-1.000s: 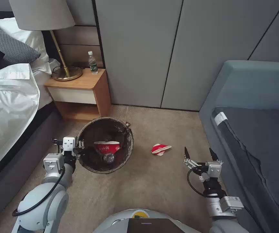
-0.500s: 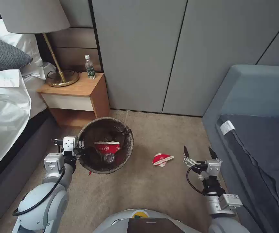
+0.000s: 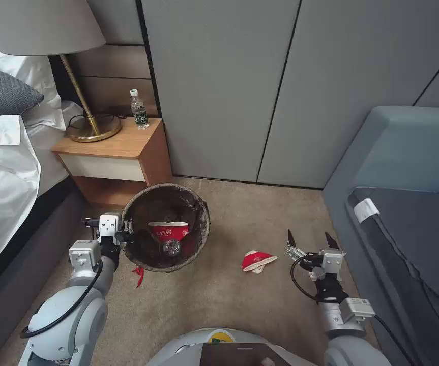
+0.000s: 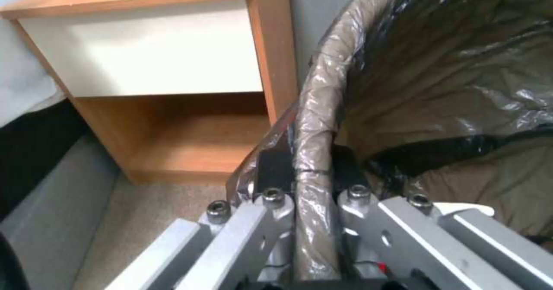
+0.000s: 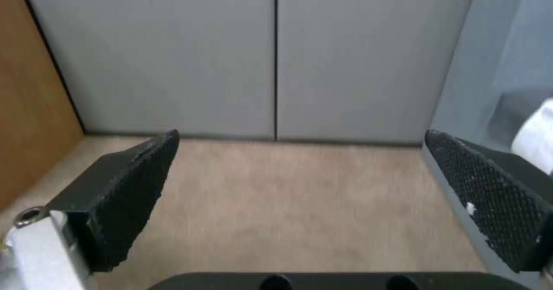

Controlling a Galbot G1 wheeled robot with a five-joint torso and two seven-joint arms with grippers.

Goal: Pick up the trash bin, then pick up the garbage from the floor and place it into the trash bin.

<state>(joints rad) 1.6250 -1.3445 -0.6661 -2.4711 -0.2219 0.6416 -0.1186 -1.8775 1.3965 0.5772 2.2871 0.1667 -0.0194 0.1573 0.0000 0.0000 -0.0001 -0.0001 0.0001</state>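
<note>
The left hand (image 3: 125,230) pinches the rim of the small round trash bin (image 3: 199,211), lined with a crinkled dark brown-black plastic bag folded over its edge. In the left wrist view its black fingers (image 4: 275,169) press one on each side of the bag-wrapped rim (image 4: 314,151), one outside and one inside. From the bin's centre, the hand grips at about 9 o'clock. Inside the bin lie a crushed red-and-white paper cup (image 3: 168,231) and, just below it, the round end of a clear plastic bottle (image 3: 171,247). A small red scrap (image 3: 138,275) lies on the beige carpet (image 3: 219,295) just beside the bin's near edge, at about 7 o'clock.

The right hand (image 3: 306,239) hangs over the carpet with its two black textured fingers (image 5: 135,186) spread wide and nothing between them. A flattened red-and-white paper cup (image 3: 258,261) lies on the carpet between the bin and this hand, at about 8 o'clock from the hand and apart from it.

Farther out, a wooden bedside table (image 3: 115,152) stands at 11 o'clock from the bin, carrying a brass-footed lamp (image 3: 93,127) and a clear plastic bottle with a green label (image 3: 138,110). A white-sheeted bed (image 3: 0,173) lies past it at 9 o'clock, grey wardrobe doors (image 3: 280,86) stand at 12, and a grey-blue sofa (image 3: 407,168) lies at 3 o'clock.
</note>
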